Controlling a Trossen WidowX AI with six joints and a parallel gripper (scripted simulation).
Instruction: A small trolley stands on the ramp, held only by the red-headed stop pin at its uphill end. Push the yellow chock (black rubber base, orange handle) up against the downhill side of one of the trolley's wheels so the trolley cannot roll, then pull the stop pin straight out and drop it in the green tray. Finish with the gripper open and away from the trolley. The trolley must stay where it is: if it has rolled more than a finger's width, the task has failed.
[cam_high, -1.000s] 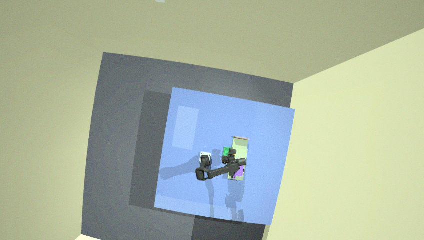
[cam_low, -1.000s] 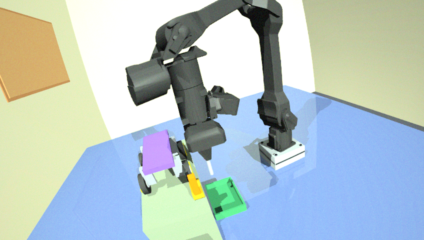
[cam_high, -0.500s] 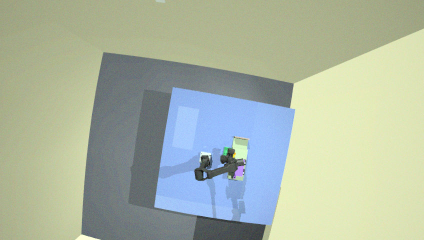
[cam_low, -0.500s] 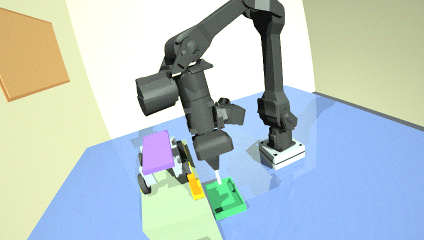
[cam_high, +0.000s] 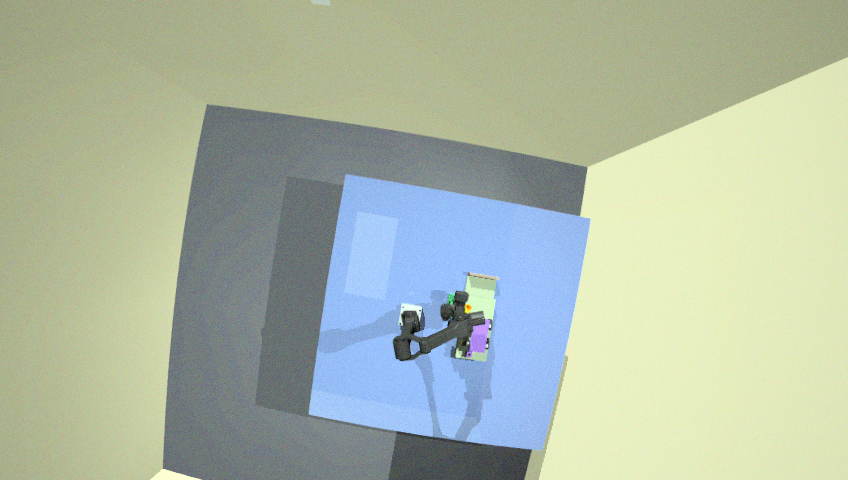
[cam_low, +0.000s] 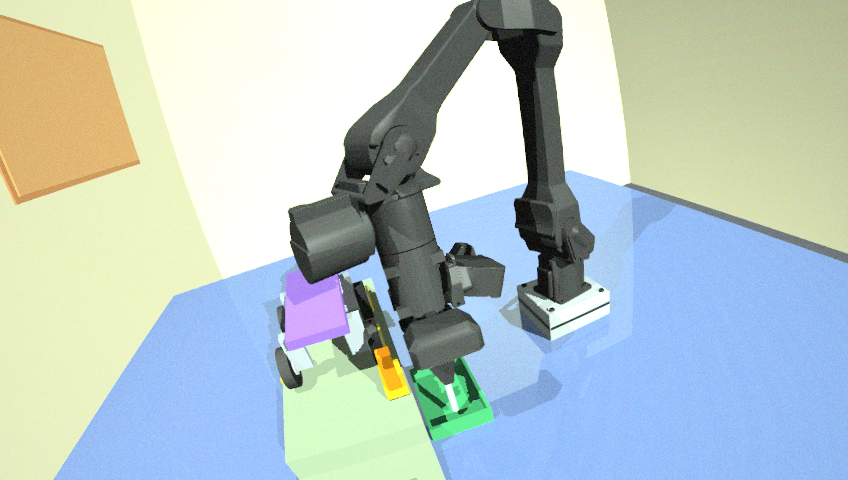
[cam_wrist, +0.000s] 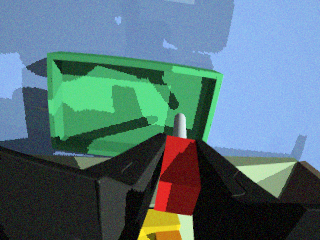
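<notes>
My gripper (cam_low: 445, 379) (cam_wrist: 179, 144) is shut on the stop pin's red head (cam_wrist: 176, 172). Its pale shaft (cam_low: 452, 397) (cam_wrist: 180, 126) points down over the green tray (cam_high: 451, 297) (cam_low: 464, 426) (cam_wrist: 135, 62), low, near the ramp-side wall in the wrist view. The trolley (cam_high: 479, 337) (cam_low: 318, 310), with a purple deck, stands on the pale green ramp (cam_high: 486, 305) (cam_low: 351, 419). The yellow chock (cam_high: 468, 308) (cam_low: 392, 380) (cam_wrist: 157, 219) with its orange handle is on the ramp, right beside the trolley's near wheel on the downhill side. Whether they touch is unclear.
The tray lies on the blue table (cam_high: 410, 214) (cam_low: 702, 368) (cam_wrist: 270, 75) alongside the ramp's side edge. The arm's white base (cam_high: 404, 309) (cam_low: 580, 318) stands beyond the tray. The big round housing at the arm's wrist end hangs close over the trolley deck. A thin brown board (cam_high: 483, 276) stands at the ramp's lower end.
</notes>
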